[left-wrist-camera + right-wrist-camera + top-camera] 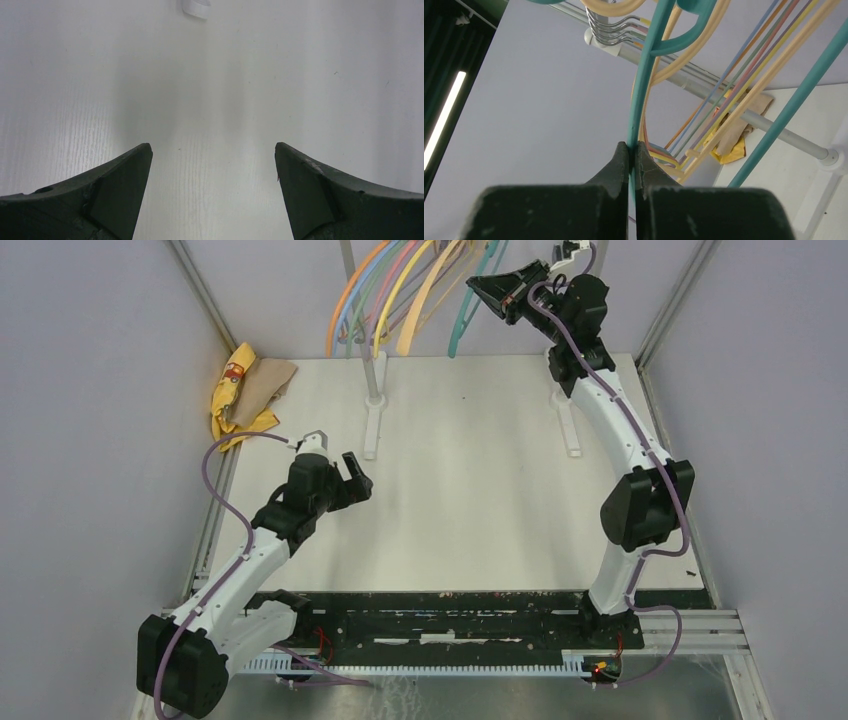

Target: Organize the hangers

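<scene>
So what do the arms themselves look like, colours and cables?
Both the left arm and right arm have white curved links, black joint housings and a purple cable looped alongside. The jaws are matte black wedges with scuffed edges.

From where I stand, the broad middle of the bench [470, 500] is bare white surface between the two arms. The left gripper [212, 147] hangs over it, spread wide, with only bench beneath. At the far edge the left rack foot [373, 430] rises just beyond that gripper; the right rack foot [571, 435] stands beside the other arm. Overhead the hangers [400, 300] crowd the rail [724, 100] strand against strand. The right gripper [631, 147] is among them, pinched on a teal hanger [644, 75]. A crumpled cloth [245, 390] fills the far left corner.
</scene>
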Action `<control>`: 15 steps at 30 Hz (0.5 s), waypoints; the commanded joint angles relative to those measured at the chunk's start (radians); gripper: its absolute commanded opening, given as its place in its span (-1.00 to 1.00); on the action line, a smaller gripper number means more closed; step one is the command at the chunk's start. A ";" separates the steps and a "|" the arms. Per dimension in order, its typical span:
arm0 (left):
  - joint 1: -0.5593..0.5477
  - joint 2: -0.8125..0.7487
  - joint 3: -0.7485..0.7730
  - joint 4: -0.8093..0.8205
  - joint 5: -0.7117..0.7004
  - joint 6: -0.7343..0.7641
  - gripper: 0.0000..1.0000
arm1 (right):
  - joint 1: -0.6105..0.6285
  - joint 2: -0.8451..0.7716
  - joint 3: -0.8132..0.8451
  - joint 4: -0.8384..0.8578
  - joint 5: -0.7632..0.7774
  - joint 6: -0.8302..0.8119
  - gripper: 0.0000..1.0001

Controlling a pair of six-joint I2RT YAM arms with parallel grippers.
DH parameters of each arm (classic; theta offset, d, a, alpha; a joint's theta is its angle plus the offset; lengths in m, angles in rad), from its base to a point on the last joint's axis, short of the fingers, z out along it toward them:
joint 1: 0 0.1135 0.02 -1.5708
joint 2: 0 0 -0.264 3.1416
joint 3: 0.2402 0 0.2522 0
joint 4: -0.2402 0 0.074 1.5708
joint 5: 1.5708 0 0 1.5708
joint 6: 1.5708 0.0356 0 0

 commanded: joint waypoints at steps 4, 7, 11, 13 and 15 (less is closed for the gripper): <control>0.006 -0.002 0.018 0.009 -0.027 0.006 0.98 | -0.016 0.021 0.067 0.083 0.021 0.053 -0.99; 0.007 -0.005 0.013 0.013 -0.030 0.006 0.98 | -0.019 0.041 0.094 0.077 0.015 0.062 -0.99; 0.006 -0.006 0.005 0.013 -0.035 0.008 0.98 | -0.019 0.040 0.097 0.060 0.021 0.069 -0.99; 0.006 -0.001 0.008 0.011 -0.033 0.011 0.98 | -0.020 0.042 0.112 0.001 0.021 0.077 -0.99; 0.006 -0.001 0.012 0.009 -0.033 0.013 0.98 | -0.020 0.042 0.115 -0.035 0.020 0.104 -0.99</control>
